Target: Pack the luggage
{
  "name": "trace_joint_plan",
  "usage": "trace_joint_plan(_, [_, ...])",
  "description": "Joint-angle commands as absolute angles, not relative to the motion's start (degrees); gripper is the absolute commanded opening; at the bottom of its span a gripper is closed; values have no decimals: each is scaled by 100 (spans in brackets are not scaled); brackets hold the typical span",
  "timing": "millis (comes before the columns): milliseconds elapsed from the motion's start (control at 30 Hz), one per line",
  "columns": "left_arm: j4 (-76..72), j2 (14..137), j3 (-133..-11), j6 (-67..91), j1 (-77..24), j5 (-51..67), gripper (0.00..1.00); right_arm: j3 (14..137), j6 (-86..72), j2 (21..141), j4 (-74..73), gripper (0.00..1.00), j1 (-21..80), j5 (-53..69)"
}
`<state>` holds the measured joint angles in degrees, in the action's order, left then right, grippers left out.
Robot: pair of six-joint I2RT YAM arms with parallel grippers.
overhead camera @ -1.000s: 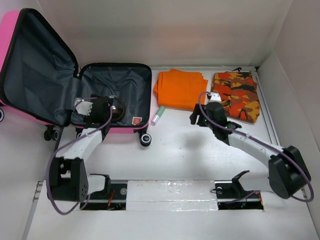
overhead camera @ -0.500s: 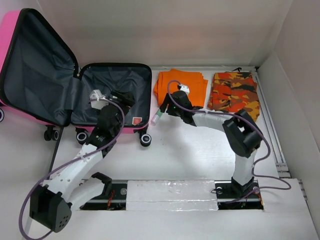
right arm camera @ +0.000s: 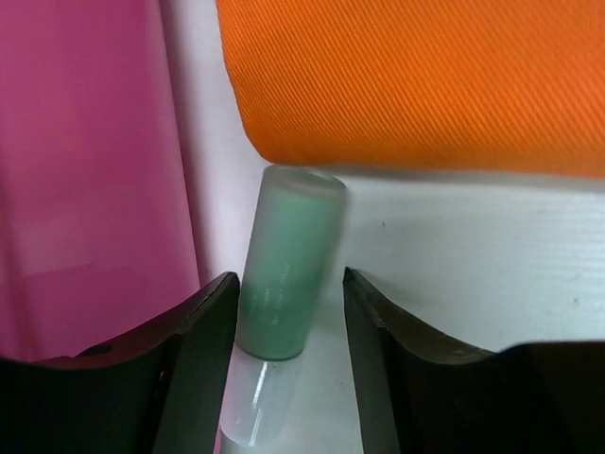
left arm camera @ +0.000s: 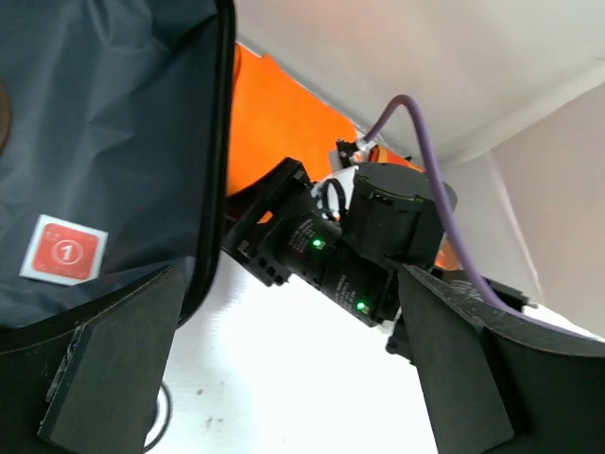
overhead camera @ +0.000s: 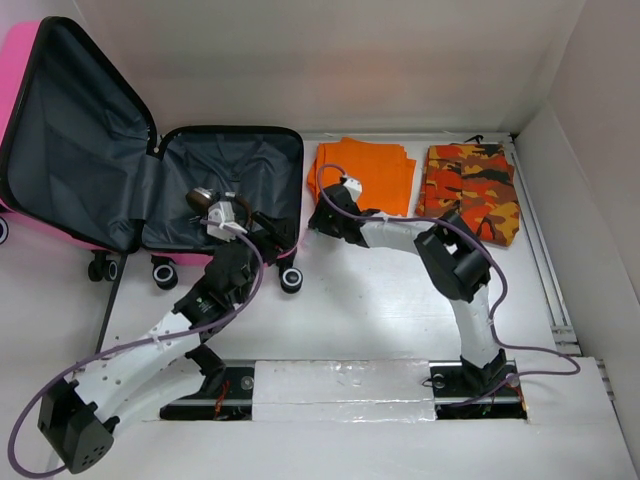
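The pink luggage (overhead camera: 20, 60) lies open at the left, lid up, its dark grey lined base (overhead camera: 235, 165) flat on the table. A small green tube with a clear cap (right arm camera: 288, 274) lies on the table between the luggage's pink wall (right arm camera: 85, 170) and a folded orange cloth (overhead camera: 365, 175). My right gripper (overhead camera: 318, 222) is down over the tube, fingers open on either side of it (right arm camera: 288, 378), with a gap at the right finger. My left gripper (overhead camera: 272, 238) is open and empty over the base's right rim (left arm camera: 213, 189), facing the right gripper.
A folded orange-camouflage cloth (overhead camera: 472, 190) lies at the back right. The orange cloth (right arm camera: 406, 85) is just beyond the tube. A dark round object (overhead camera: 199, 198) lies on the lining. A red sticker (left arm camera: 64, 251) is on the lining. White walls enclose the table.
My right gripper has moved left from the right end of the orange cloth to the green tube. My left arm has drawn back from inside the luggage and swung toward its right rim.
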<state>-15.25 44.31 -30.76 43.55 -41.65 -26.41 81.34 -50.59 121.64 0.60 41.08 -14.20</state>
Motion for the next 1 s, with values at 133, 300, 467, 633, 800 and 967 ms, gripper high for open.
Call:
trace_joint_plan(133, [-1767, 3894, -2733, 3991, -4184, -2812, 91, 8279, -5203, 12112, -816, 44, 4263, -1941])
trace_joint_plan(300, [-1705, 3648, -2611, 3885, -4184, -2944, 91, 8060, -4957, 11734, -1626, 37, 4315, -2417])
trace_joint_plan(467, [-1846, 3639, -2618, 3735, -4184, -2839, 91, 7383, -4580, 11321, -1397, 57, 4263, -2408])
trace_joint_plan(633, [-1705, 3779, -2698, 3674, -4184, -2839, 91, 7155, -4237, 11233, -1187, 19, 4210, -2198])
trace_joint_plan(800, [-1828, 3779, -2698, 3621, -4184, -2839, 91, 6461, -3982, 10382, -589, 0, 4025, -1995])
trace_joint_plan(967, [-1881, 3647, -2698, 3621, -4184, -2620, 91, 6600, -2974, 9283, -423, 0, 4139, -1391])
